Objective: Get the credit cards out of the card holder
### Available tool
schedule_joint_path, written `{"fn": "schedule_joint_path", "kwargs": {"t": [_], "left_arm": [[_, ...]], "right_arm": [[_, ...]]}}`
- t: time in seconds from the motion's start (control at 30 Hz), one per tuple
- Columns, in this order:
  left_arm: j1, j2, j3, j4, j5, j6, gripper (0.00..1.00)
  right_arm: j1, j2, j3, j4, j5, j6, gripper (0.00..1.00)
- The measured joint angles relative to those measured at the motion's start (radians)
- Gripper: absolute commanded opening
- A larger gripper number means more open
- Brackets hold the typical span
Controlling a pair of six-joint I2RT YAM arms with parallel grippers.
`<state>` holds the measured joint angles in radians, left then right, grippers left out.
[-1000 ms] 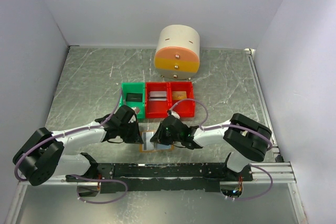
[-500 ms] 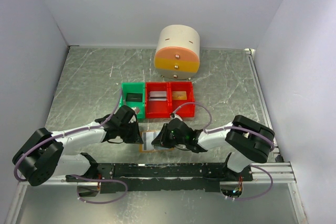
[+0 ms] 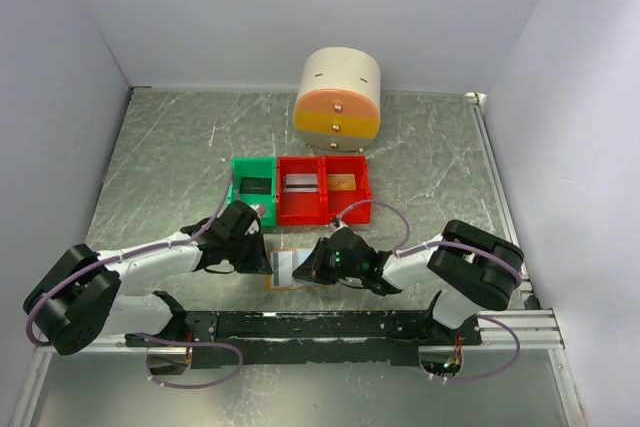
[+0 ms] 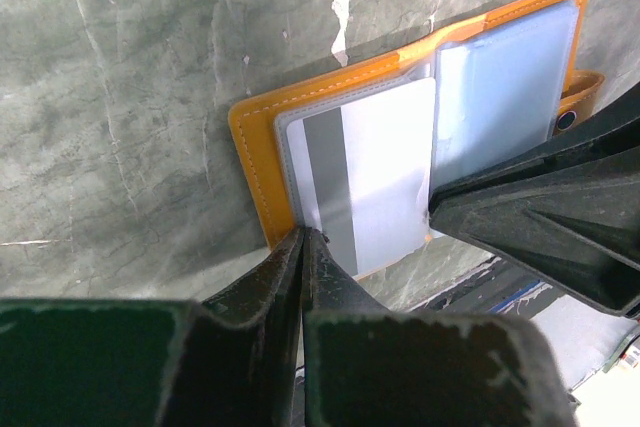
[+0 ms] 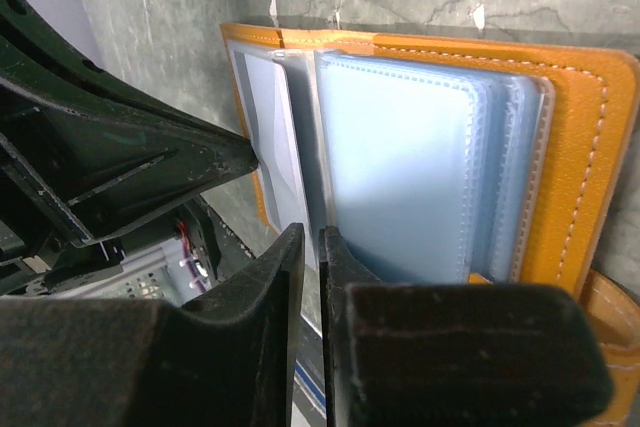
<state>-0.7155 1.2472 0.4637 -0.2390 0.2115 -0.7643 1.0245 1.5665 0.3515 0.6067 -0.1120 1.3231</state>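
Note:
The card holder (image 3: pixel 298 286) lies open near the table's front edge, orange outside (image 4: pixel 255 162) with pale blue pockets (image 5: pixel 400 157). A grey-silver credit card (image 4: pixel 370 177) with a dark stripe sits in its left pocket. My left gripper (image 4: pixel 303 235) is shut, and its tips rest on the holder's near rim at the corner of that pocket. My right gripper (image 5: pixel 313 234) comes from the other side, with its jaws a thin slit apart, pinching the card's edge by the fold. In the top view the two grippers (image 3: pixel 270 265) (image 3: pixel 304 269) almost meet over the holder. No gold-orange card shows in the holder.
A green bin (image 3: pixel 254 187) and two red bins (image 3: pixel 304 187) (image 3: pixel 346 183) stand just behind the holder, each with small items in it. A round cream and orange drawer unit (image 3: pixel 338 95) stands at the back. The arms' base rail (image 3: pixel 330 325) runs along the front edge.
My right wrist has slid a little right and nearer, and its jaws have narrowed onto the card's edge. The left arm and the holder have stayed put.

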Motion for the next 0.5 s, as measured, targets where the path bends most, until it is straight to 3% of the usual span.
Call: {"fn": "schedule_joint_path", "kwargs": {"t": [0.2,0.43,0.5], "left_arm": [[0.0,0.0,0.0,0.0,0.0,0.0,0.14],[0.0,0.0,0.0,-0.001,0.0,0.0,0.13],[0.0,-0.001,0.0,-0.002,-0.001,0.0,0.13]], "right_arm": [[-0.004,0.009,0.002,0.01,-0.016,0.002,0.16],[-0.006,0.038,0.008,0.035,-0.034,0.003,0.12],[-0.007,0.039,0.008,0.037,-0.035,0.003,0.06]]}}
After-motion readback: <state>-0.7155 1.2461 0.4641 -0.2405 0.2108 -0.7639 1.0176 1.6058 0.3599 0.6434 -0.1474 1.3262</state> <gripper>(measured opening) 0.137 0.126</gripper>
